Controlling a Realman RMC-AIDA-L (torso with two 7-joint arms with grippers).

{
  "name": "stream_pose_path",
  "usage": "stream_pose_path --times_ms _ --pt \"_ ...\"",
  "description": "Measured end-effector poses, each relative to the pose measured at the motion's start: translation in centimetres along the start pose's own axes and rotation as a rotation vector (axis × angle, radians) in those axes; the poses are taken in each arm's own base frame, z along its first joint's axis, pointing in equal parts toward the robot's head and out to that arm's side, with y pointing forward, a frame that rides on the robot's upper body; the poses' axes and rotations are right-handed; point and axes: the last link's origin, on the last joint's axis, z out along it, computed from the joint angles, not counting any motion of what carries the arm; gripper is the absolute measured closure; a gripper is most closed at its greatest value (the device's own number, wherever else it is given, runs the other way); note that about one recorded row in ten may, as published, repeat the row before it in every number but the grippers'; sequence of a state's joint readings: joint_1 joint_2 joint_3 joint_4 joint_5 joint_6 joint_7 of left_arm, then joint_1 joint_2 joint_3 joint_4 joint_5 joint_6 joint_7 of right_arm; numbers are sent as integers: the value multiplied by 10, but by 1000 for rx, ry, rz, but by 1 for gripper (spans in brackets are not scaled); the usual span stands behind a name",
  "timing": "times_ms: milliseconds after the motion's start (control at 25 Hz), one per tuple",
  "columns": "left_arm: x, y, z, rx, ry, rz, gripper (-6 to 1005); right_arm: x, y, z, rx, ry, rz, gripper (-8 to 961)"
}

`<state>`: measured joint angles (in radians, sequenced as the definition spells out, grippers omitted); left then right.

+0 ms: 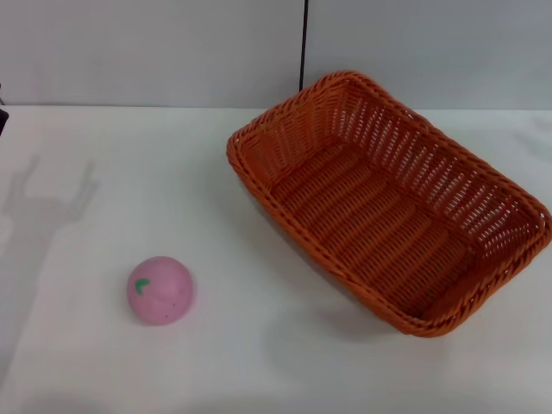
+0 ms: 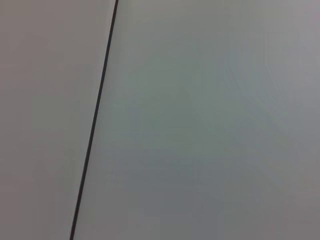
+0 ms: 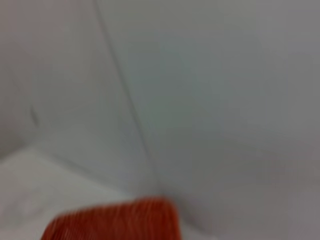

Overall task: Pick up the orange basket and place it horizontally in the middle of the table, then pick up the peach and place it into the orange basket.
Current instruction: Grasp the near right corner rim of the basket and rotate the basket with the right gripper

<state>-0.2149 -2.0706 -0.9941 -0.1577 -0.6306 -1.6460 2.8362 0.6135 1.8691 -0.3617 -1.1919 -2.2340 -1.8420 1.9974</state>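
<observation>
orange basket (image 1: 388, 203) sat on the white tabletop (image 1: 259, 362) toward its right side, running on a diagonal from near the far edge toward the right edge, open side up and empty; a blurred orange corner of it showed in the right wrist view (image 3: 117, 220). the peach (image 1: 159, 290) lay well apart from it, nearer the front left of the tabletop, resting on its own with the green leaf mark facing up and to one side

neither hand appeared in any view, but the left was open and empty; how far the right was open, or whether it held anything, could not be told; only a faint arm-like shadow fell on the tabletop's left side

the basket looked light and fairly stiff, its open weave likely to flex a little under a pinch. the braided rim seemed the best hold, probably midway along a long side, so it would swing less when turned to lie horizontally. the peach looked smooth and round, perhaps soft, and likely to roll if nudged; a grip across its widest part from above seemed safest
</observation>
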Motion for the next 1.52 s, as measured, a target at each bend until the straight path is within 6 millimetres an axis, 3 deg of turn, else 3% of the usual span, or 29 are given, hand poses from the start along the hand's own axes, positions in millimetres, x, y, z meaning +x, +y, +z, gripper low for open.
stream_pose_path --times_ms 240,520,720,920,1520 --pt "0 1 -3 -5 -3 -1 153 -20 11 35 -40 250 -88 467" --pt "-1 1 -5 -3 -11 -1 152 -11 27 80 -94 464 -133 466" --pt "-1 1 -5 -6 -13 -2 152 -7 31 100 -110 474 -128 466" --pt "-2 3 -3 -14 -14 -4 152 0 29 113 -87 509 -137 290" --pt "-3 4 0 -17 -15 -9 153 29 32 151 -68 579 -159 254"
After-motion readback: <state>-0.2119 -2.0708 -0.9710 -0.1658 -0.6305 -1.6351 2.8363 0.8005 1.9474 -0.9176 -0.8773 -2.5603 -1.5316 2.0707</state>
